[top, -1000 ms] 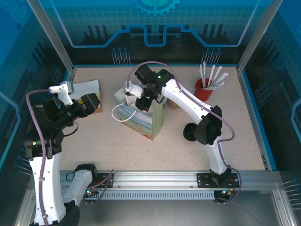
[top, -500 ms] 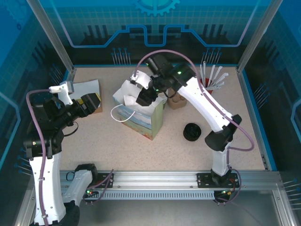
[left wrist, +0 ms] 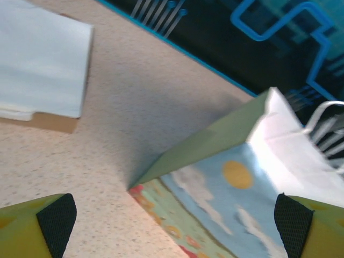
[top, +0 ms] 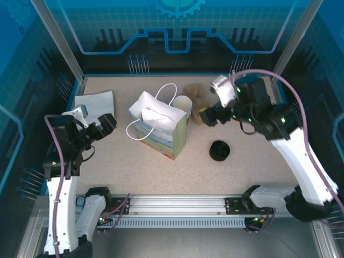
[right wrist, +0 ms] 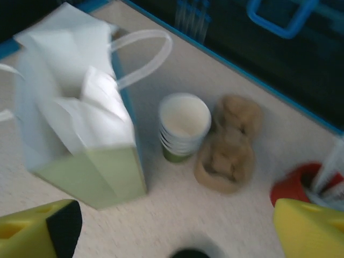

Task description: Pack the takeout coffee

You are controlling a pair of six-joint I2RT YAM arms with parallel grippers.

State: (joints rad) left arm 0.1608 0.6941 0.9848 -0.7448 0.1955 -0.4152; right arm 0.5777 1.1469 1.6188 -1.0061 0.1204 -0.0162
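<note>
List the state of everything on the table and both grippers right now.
Paper bag: upright, top open, contents unseen.
Lidless cup stack: upright, beside the bag.
Brown carrier: lying on the table.
Black lids: stacked, on the table.
Red holder: upright, sticks in it.
White sheets: lying flat.
Left gripper: jaws open, empty.
Right gripper: jaws open, empty.

Robot lab cell. Speckled tabletop (top: 161, 166) with blue rim, enclosed by aluminium posts (top: 56, 40) and blue panels (top: 177, 27) printed with gear and circuit pattern. Left arm (top: 56, 215) and right arm (top: 306, 164) bolted on metal rail (top: 177, 204).
</note>
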